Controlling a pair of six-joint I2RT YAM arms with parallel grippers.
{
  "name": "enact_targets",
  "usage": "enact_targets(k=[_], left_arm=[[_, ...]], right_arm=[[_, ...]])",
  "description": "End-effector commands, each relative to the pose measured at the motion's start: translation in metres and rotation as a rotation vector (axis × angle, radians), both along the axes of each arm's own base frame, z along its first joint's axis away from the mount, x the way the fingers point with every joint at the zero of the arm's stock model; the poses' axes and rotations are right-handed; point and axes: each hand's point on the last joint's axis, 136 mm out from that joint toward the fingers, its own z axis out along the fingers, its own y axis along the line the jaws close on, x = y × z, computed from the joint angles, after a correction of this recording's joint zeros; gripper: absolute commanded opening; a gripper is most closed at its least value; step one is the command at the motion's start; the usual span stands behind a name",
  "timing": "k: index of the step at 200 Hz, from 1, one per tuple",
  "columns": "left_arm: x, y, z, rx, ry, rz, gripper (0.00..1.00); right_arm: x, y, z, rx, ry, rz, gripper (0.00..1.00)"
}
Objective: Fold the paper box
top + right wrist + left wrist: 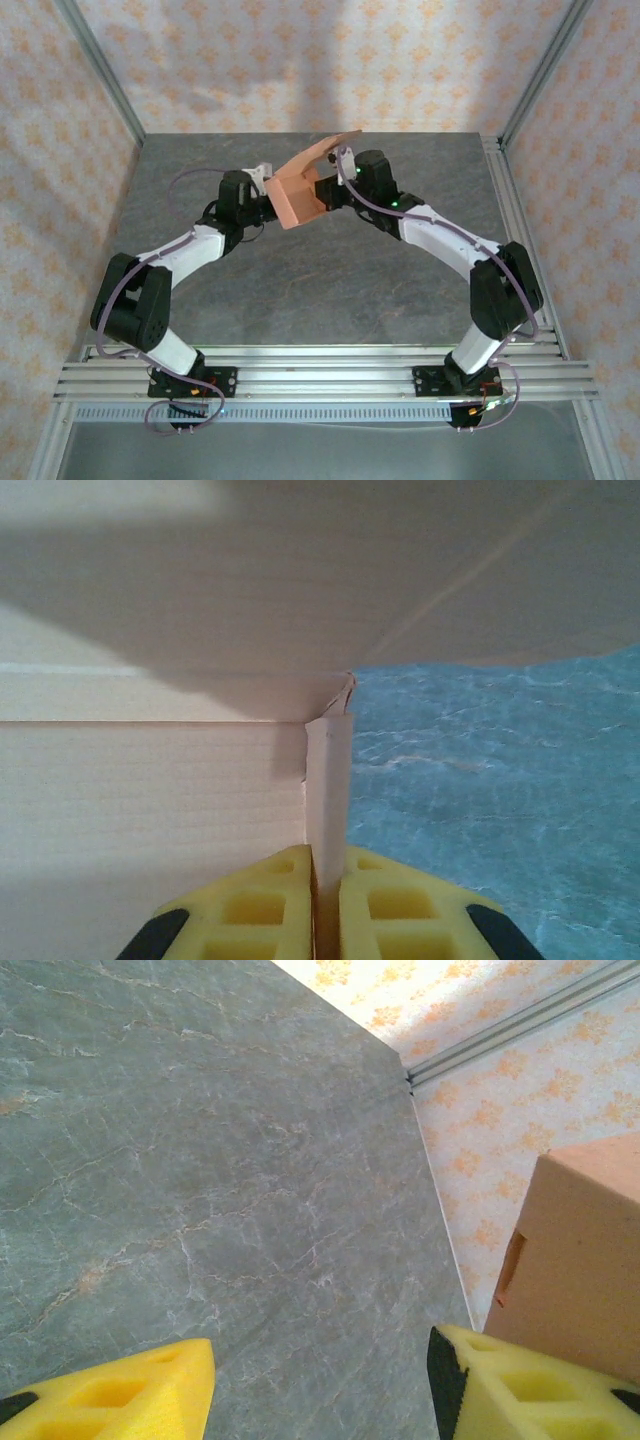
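The paper box is a small salmon-orange carton held above the table between the two arms, its lid flap sticking up and back. My right gripper is shut on one thin side wall of the paper box, which stands edge-on between the yellow fingers; the right gripper sees the inside panels to its left. My left gripper is open, with bare table between its yellow fingers. The box lies just outside its right finger. From above, the left gripper sits at the box's left side.
The grey marbled table spreads below both arms. Patterned walls and aluminium posts enclose it at the back and sides. A slotted rail with the arm bases runs along the near edge.
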Motion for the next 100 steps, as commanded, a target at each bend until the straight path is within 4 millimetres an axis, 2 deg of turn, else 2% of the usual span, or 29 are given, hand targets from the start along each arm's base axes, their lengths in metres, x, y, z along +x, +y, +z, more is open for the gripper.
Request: enact_targets(k=[1,45,73,100], left_arm=[[0.004,-0.023,0.049,-0.07,-0.111,-0.068,0.59],[0.012,-0.029,0.056,-0.136,-0.116,-0.057,0.59],[0.014,-0.027,0.058,-0.143,-0.114,-0.041,0.6],[0.014,-0.012,0.032,-0.039,-0.066,0.008,0.62]], right_arm=[[-0.001,0.011,-0.006,-0.089,-0.085,-0.021,0.11],[0.0,0.029,-0.017,-0.187,-0.144,-0.047,0.12],[0.008,0.025,-0.021,-0.22,-0.14,-0.099,0.11],[0.011,0.012,-0.015,-0.243,-0.169,-0.16,0.08]])
